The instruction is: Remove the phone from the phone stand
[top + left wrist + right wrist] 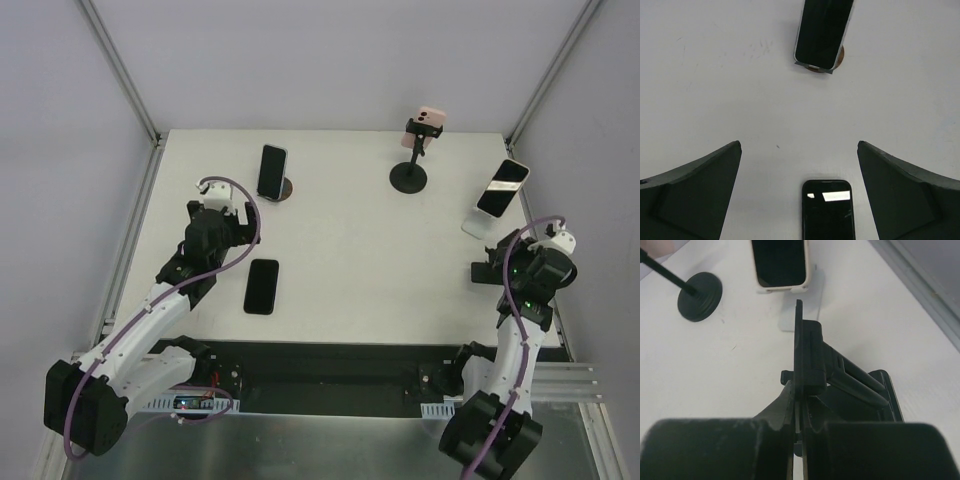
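Note:
A black phone [261, 286] lies flat on the white table, screen up, also seen in the left wrist view as the black phone [828, 210]. My left gripper [232, 222] [799, 145] hangs near it, open, with nothing between its fingers. At the right edge my right gripper [500, 270] [799, 405] is shut on the thin upright plate of a black folding phone stand [812, 355] [487, 272], which holds no phone.
A dark phone [272, 172] [822, 32] leans on a small round stand [839, 55] at the back left. A pink phone [430, 118] sits on a tall holder with a round black base [409, 178] [700, 296]. A white phone [503, 187] [779, 262] rests on a white stand [805, 310].

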Action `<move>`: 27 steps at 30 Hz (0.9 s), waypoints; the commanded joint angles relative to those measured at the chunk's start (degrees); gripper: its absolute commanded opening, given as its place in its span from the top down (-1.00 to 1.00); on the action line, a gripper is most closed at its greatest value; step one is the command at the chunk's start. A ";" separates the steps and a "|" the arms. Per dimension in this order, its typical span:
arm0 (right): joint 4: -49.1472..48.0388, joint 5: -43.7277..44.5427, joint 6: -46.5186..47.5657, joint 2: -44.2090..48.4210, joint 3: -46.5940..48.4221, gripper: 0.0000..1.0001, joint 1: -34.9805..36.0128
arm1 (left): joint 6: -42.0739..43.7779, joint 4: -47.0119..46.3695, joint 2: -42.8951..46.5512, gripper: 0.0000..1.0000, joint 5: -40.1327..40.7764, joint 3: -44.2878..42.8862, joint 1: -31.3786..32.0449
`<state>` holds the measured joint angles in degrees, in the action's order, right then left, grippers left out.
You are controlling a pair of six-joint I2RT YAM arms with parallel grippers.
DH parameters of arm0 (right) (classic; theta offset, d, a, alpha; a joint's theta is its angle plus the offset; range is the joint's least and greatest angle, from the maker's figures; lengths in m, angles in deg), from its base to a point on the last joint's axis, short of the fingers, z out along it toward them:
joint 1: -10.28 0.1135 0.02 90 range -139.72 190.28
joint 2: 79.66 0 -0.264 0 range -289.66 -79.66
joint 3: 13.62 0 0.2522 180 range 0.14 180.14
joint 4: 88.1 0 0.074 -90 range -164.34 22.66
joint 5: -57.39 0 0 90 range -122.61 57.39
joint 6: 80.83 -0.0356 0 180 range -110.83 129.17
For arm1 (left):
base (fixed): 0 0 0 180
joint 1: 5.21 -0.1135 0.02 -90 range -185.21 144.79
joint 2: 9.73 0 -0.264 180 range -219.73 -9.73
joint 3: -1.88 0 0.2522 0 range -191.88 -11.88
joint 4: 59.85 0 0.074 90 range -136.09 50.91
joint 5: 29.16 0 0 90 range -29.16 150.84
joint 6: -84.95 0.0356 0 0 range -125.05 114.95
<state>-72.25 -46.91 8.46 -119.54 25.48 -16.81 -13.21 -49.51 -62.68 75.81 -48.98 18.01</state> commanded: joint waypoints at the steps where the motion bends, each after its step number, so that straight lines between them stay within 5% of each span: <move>1: -15.49 -5.97 2.91 -4.31 -2.05 0.99 -5.68 | 3.50 -9.31 2.50 -0.98 6.57 2.03 1.12; 6: -28.00 -14.15 1.94 -11.17 -3.46 0.99 -13.33 | 6.58 -11.17 3.11 -0.98 7.54 2.65 3.23; 14: -33.46 -29.02 -1.75 -25.51 1.72 0.98 -21.25 | 7.64 -11.96 3.99 -0.98 7.54 2.91 3.23; 21: -29.17 -33.32 3.78 -30.43 4.53 0.94 -21.42 | 8.85 -12.49 4.08 -0.98 6.75 2.91 3.32; 27: -19.42 -37.03 6.93 -36.68 8.77 0.68 -21.43 | 9.66 -12.84 4.17 -0.98 7.01 3.00 3.32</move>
<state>-96.10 -79.04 10.69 -154.97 30.97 -37.97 -5.32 -59.15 -59.62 82.30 -46.60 21.07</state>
